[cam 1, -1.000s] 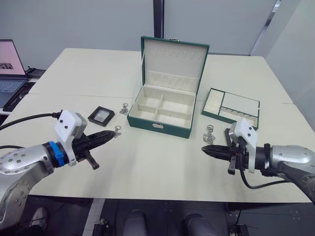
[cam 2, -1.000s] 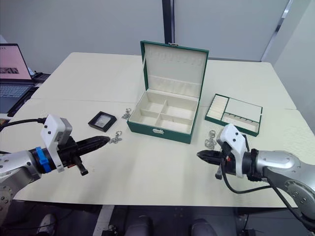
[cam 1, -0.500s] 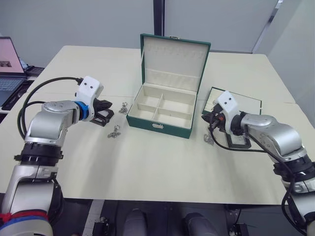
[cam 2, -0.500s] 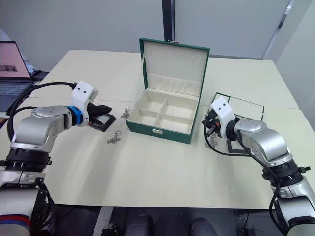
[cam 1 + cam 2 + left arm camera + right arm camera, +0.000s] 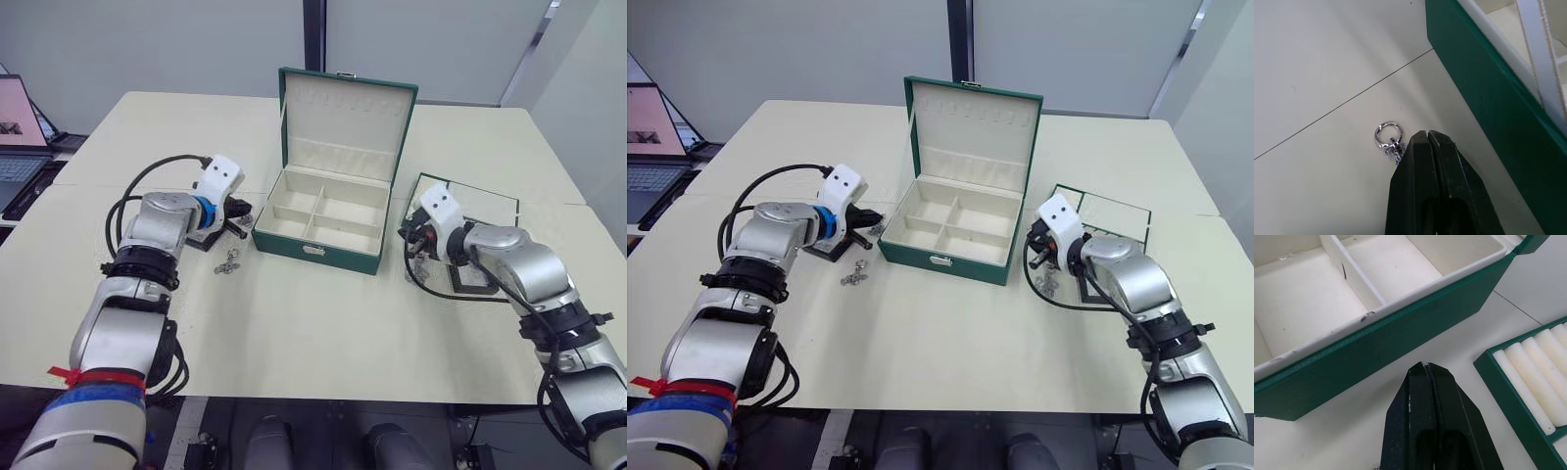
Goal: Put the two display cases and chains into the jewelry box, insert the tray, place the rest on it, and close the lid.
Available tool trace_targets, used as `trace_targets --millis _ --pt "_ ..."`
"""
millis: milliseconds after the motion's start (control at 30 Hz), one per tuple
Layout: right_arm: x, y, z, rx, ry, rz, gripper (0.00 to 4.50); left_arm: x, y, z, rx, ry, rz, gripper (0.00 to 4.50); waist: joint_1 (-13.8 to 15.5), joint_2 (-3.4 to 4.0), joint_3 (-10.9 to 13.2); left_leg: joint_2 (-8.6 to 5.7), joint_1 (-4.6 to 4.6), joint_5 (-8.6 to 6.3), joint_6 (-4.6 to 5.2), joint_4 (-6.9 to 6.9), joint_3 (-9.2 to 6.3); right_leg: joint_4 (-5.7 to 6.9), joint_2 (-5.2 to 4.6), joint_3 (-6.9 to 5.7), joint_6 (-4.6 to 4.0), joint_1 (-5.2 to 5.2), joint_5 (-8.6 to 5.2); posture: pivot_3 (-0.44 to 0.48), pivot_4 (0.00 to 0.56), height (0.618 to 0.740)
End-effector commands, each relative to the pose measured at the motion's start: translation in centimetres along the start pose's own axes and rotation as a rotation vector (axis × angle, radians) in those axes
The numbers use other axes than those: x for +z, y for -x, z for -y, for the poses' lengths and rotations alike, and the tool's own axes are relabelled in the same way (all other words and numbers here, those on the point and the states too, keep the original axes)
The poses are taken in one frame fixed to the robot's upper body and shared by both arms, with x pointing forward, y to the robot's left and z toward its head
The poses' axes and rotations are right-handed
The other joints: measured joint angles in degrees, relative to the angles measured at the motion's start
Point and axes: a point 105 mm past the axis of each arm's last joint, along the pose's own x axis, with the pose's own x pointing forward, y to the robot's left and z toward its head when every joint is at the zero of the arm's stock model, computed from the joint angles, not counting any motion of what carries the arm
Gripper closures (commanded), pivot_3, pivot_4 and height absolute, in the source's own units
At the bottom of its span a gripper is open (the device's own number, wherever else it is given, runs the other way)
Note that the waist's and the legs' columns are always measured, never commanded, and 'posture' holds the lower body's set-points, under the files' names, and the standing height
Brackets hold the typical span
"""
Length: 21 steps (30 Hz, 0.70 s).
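The jewelry box (image 5: 315,249) stands open mid-table with its lid (image 5: 345,119) upright. My left gripper (image 5: 1425,133) is shut, its tip just above a chain (image 5: 1389,135) lying by the box's left wall. One display case (image 5: 199,240) lies partly under my left arm, and a second chain (image 5: 228,262) lies in front of it. My right gripper (image 5: 1425,364) is shut and empty between the box's right wall and the tray (image 5: 487,204). A third chain (image 5: 1050,285) and a dark display case (image 5: 462,284) lie under my right arm.
An open laptop (image 5: 18,127) sits at the table's far left edge. Bare tabletop stretches in front of the box toward me and behind the lid.
My left gripper moved right from the display case to the chain by the box's left wall. My right gripper moved forward toward the box's right wall. Both stay shut.
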Motion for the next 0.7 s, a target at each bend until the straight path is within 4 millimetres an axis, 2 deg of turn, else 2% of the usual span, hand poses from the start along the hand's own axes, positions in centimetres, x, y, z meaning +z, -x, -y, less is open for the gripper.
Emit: trace_targets --millis 33,267,700 --pt "1.4 -0.3 -0.2 0.006 0.046 0.037 4.48 1.6 -0.2 0.1 -0.021 -0.045 0.038 4.50 0.0 0.00 0.0 0.00 0.00 0.00 0.00 -0.01 0.00 0.00 0.00 0.00 0.00 0.00 0.00 0.000 0.150 0.740" --pt "1.6 -0.7 -1.2 0.041 0.055 0.043 4.48 1.7 -0.8 1.7 -0.106 -0.047 0.044 4.50 0.0 0.00 0.0 0.00 0.00 0.00 0.00 -0.01 0.00 0.00 -0.01 -0.02 0.00 0.01 0.00 0.000 0.150 0.740" --pt "1.7 -0.7 -2.0 0.072 0.057 0.053 4.48 -0.1 -0.6 5.0 -0.210 -0.036 0.029 4.50 -0.1 0.03 0.0 0.00 0.01 0.01 -0.01 0.01 -0.08 0.02 -0.02 -0.08 0.00 0.07 0.00 0.000 0.150 0.740"
